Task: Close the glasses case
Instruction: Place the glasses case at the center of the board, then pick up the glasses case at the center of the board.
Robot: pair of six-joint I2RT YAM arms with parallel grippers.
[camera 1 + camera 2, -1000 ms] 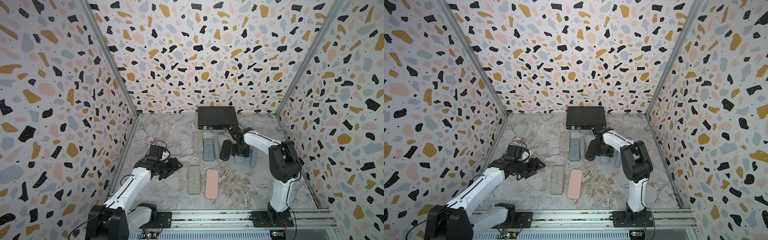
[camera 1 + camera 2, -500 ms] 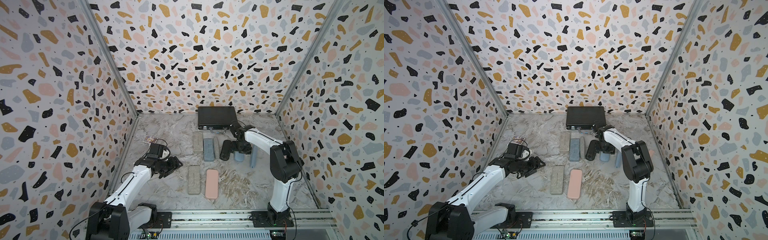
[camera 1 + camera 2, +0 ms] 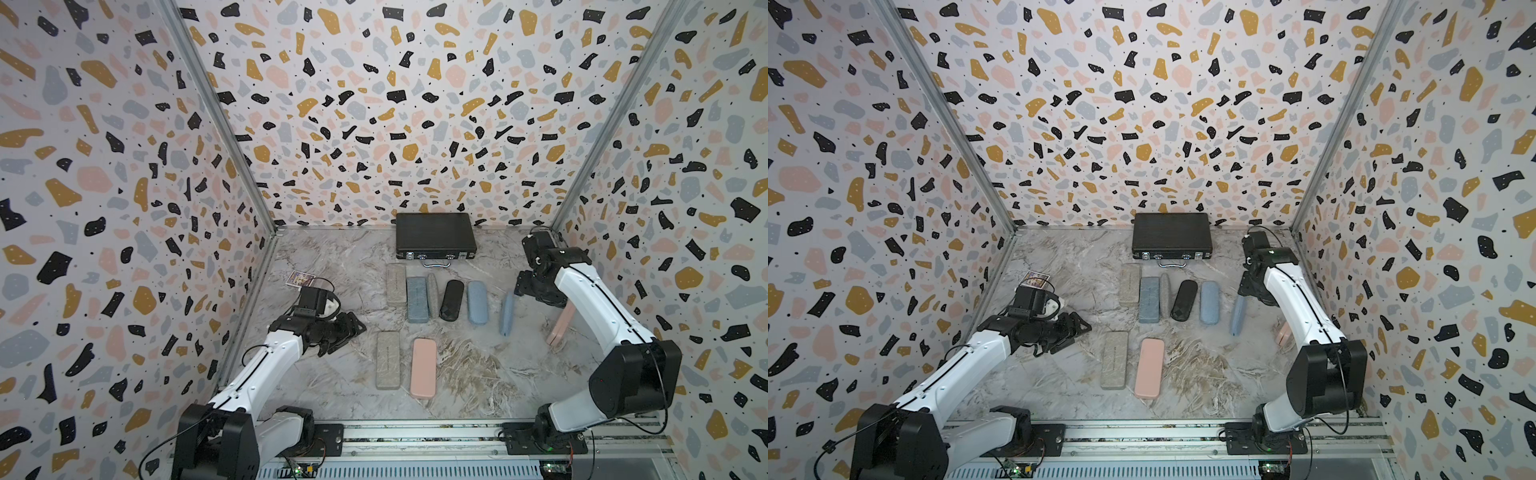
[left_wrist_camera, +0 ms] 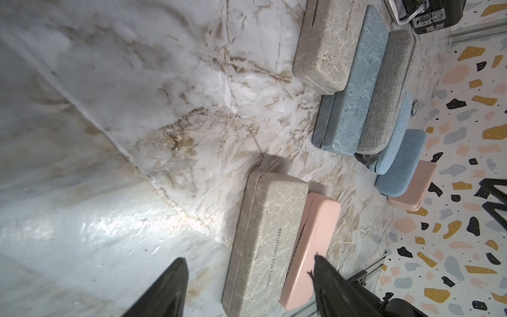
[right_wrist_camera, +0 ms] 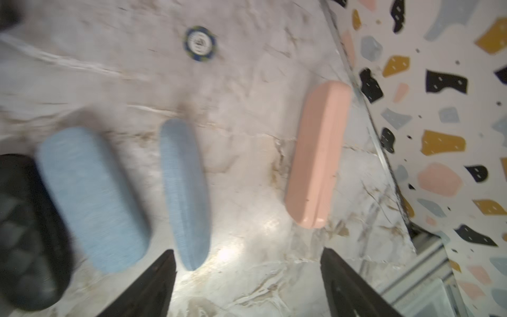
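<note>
**Closing a glasses case: right gripper clear of the row, every lid apparently down**

The slim blue glasses case (image 3: 507, 313) lies on its narrow edge on the marble table (image 3: 478, 374), right of the middle and apart from its neighbours. Its seam looks shut in the right wrist view. It lies nearest the working gripper; the frames do not settle which case is meant.

The right gripper (image 5: 248, 252) moves above bare table with jaws spread wide and nothing between them. One finger sits just beside the slim case's end. A pink case (image 5: 318, 153) lies on its side near the right wall. On the slim case's other side lie a light-blue fabric case (image 3: 477, 302) and a black case (image 3: 451, 300). Beyond the cases sit a poker chip (image 5: 200, 43) and a black briefcase (image 3: 435, 241).

The left gripper (image 4: 248, 259) hovers low with jaws apart and empty, pointed at a beige case (image 4: 263, 241) near the front.

Judged step: moving the open right gripper from the light-blue case toward the pink case. No case shows a raised lid. The next move calls for lowering the right gripper to the pink case and closing its fingers there, keeping them clear of the upright case, which could tip.
</note>
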